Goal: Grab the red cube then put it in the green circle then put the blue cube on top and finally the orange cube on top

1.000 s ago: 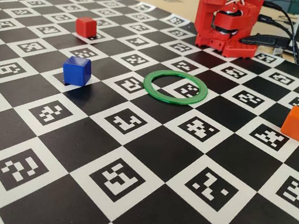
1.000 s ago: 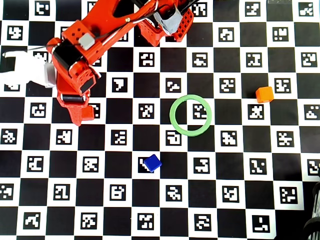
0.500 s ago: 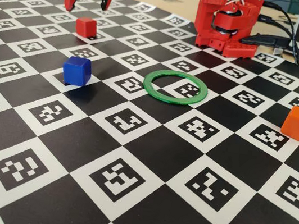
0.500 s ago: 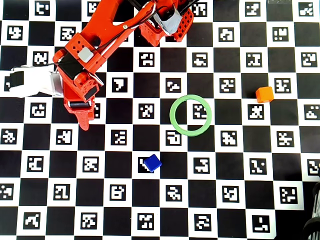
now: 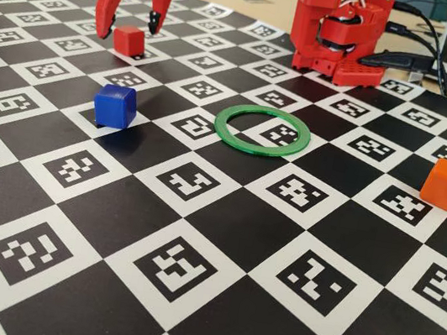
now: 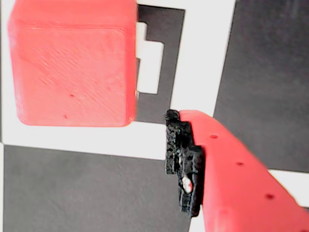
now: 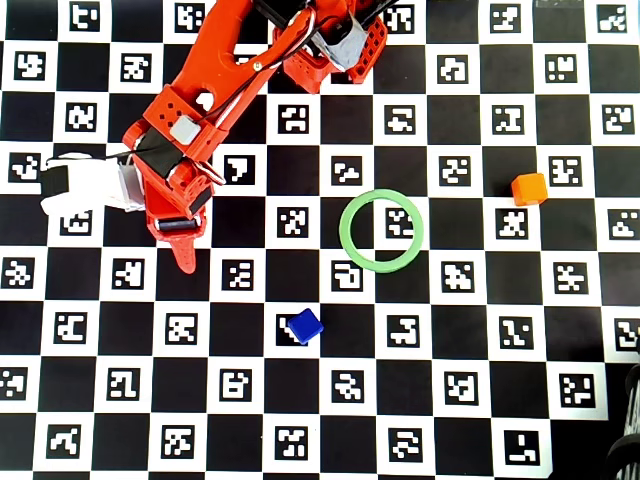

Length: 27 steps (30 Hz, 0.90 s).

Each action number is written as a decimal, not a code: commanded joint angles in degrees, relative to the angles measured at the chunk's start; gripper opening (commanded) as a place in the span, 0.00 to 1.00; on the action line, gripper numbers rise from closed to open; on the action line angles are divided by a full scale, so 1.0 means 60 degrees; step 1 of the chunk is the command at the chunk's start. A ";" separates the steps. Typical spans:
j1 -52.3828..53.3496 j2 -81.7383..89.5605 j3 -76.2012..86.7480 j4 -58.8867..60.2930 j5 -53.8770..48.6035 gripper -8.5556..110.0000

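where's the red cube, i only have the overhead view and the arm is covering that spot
Observer: In the fixed view the red cube sits on the board, between the two open fingers.
Operator: are they touching it
Observer: No. The wrist view shows a strip of board between the cube's side and the black pad on one finger.
Operator: are the tips low enough to close
Observer: In the fixed view the tips flank the cube's upper part. I can't tell whether they reach the board.
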 commanded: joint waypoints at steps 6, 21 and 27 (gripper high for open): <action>0.0161 -0.0337 -0.0190 -0.0439 -0.0088 0.44; 0.0322 -0.0981 -0.0732 -0.0688 -0.0088 0.44; 0.0322 -0.1040 -0.1011 -0.0703 -0.0059 0.44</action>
